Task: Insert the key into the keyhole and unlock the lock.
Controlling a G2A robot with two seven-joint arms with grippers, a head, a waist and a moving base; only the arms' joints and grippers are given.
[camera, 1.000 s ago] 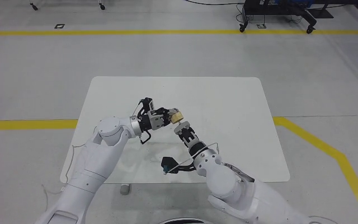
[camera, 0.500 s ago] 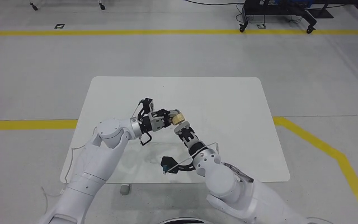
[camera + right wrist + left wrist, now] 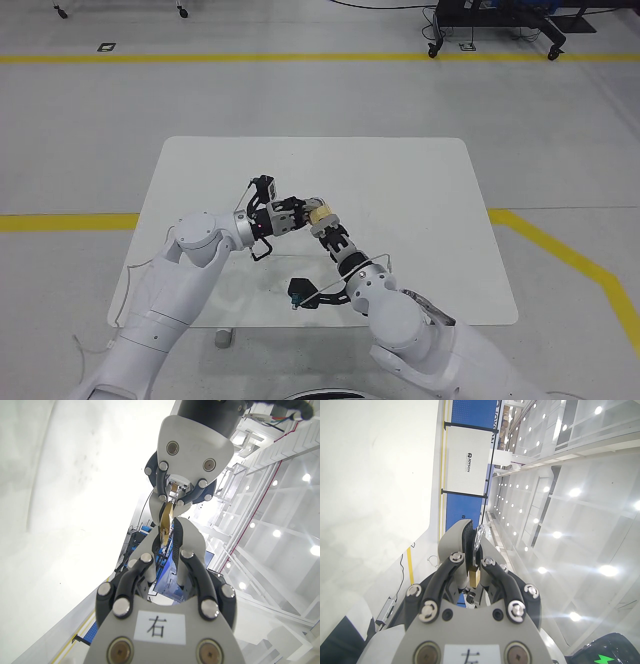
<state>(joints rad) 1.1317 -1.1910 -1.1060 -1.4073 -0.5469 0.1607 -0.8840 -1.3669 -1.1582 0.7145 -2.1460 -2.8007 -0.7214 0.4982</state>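
Over table (image 3: 420,180) centre, edges distant: left hand (image 3: 473,535) clamps lock (image 3: 474,578), right hand (image 3: 168,535) opens around key (image 3: 165,517)

You have one white table (image 3: 420,170) under the work. Count two grippers above it: one left gripper (image 3: 476,535) and one right gripper (image 3: 167,536). Each has two fingers (image 3: 192,540), so four fingers in all. Where the two sets of fingertips meet, you have one brass lock (image 3: 316,210) and one key (image 3: 163,533). On the floor beyond the table you have one dark wheeled frame (image 3: 500,20).
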